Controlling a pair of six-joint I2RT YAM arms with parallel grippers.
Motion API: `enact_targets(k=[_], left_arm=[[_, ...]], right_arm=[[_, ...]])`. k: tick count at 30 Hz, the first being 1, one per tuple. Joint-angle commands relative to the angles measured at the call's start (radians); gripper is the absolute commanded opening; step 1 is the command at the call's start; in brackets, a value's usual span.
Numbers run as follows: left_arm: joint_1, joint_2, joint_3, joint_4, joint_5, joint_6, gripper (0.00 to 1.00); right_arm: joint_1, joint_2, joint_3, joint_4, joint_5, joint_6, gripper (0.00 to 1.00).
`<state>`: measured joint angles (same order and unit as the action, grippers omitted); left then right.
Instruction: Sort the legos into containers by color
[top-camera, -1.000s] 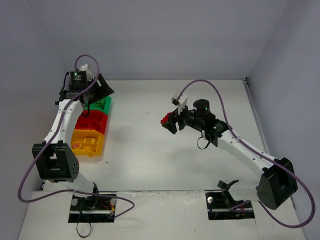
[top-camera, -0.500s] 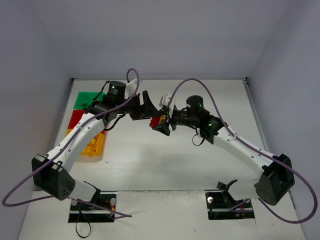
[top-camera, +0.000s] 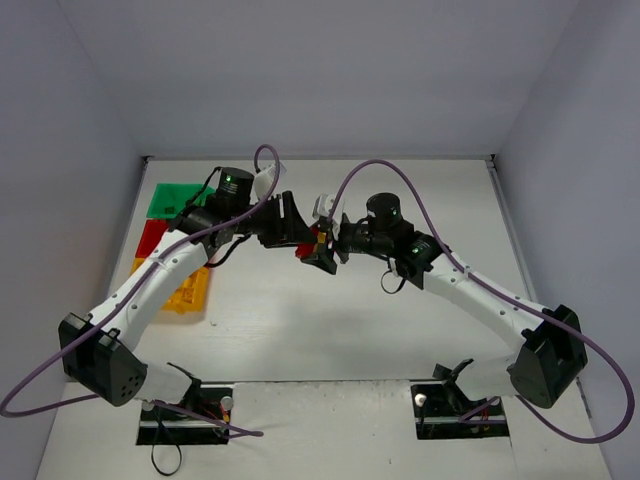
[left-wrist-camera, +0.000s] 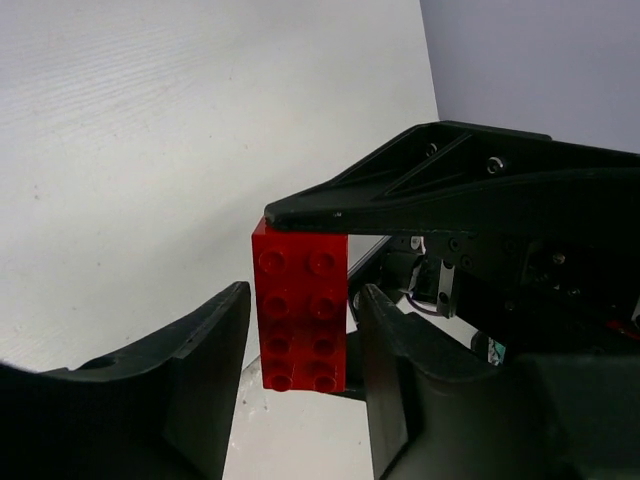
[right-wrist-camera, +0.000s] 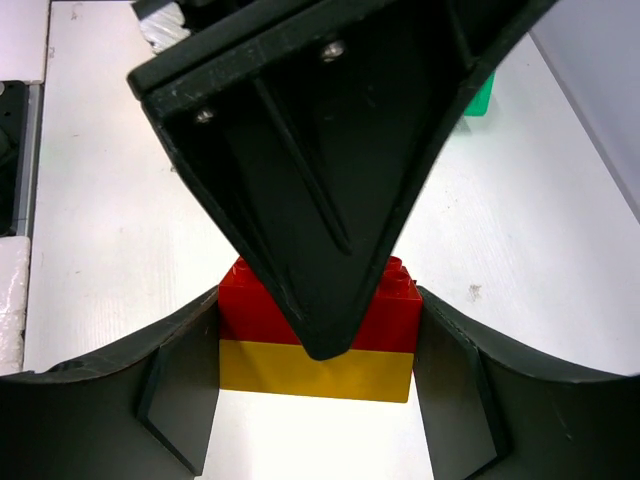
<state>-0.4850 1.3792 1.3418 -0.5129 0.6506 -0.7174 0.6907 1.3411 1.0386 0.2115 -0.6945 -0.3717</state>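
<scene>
Right gripper (right-wrist-camera: 317, 340): pinching a stack (right-wrist-camera: 317, 335), red brick (left-wrist-camera: 300, 300) on yellow brick (right-wrist-camera: 315, 370), held above the table (top-camera: 350, 320)
Left gripper (left-wrist-camera: 300, 310): jaws straddle the red brick; cannot tell if they press it
Bins: green bin (top-camera: 172, 197), red bin (top-camera: 152, 235), yellow bin (top-camera: 185, 290), close together at left, contents unclear
Done: probably most, no loose bricks seen
To do: split stack, bin each colour

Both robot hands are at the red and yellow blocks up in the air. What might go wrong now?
1. The left gripper has thin gaps beside the red brick. If it pulls too early, it may slip off and nothing comes apart.
2. The right gripper holds the red brick and yellow brick above the table. A hard tug might make one drop.
3. The grippers overlap closely, so their fingers might bump.
</scene>
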Motion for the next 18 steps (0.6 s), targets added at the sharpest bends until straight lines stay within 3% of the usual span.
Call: enact_targets(k=[1, 8, 10, 11, 14, 18], left_arm=[[-0.003, -0.051, 0.005, -0.001, -0.006, 0.018, 0.4], [-0.003, -0.045, 0.007, 0.016, 0.024, 0.027, 0.07], [-0.001, -0.052, 0.01, 0.02, 0.023, 0.033, 0.05], [-0.001, -0.055, 0.014, 0.02, 0.023, 0.035, 0.04], [0.0, -0.062, 0.017, 0.025, 0.021, 0.044, 0.03], [0.0, -0.063, 0.017, 0.053, 0.037, 0.035, 0.03]], right_arm=[[0.007, -0.02, 0.041, 0.052, 0.015, -0.019, 0.11], [0.012, -0.023, 0.038, 0.036, 0.035, -0.029, 0.14], [0.01, -0.028, 0.028, 0.026, 0.05, -0.033, 0.29], [0.012, -0.031, 0.021, 0.02, 0.055, -0.036, 0.45], [0.01, -0.045, -0.006, 0.016, 0.073, -0.027, 0.64], [0.01, -0.062, -0.035, 0.016, 0.095, -0.024, 0.7]])
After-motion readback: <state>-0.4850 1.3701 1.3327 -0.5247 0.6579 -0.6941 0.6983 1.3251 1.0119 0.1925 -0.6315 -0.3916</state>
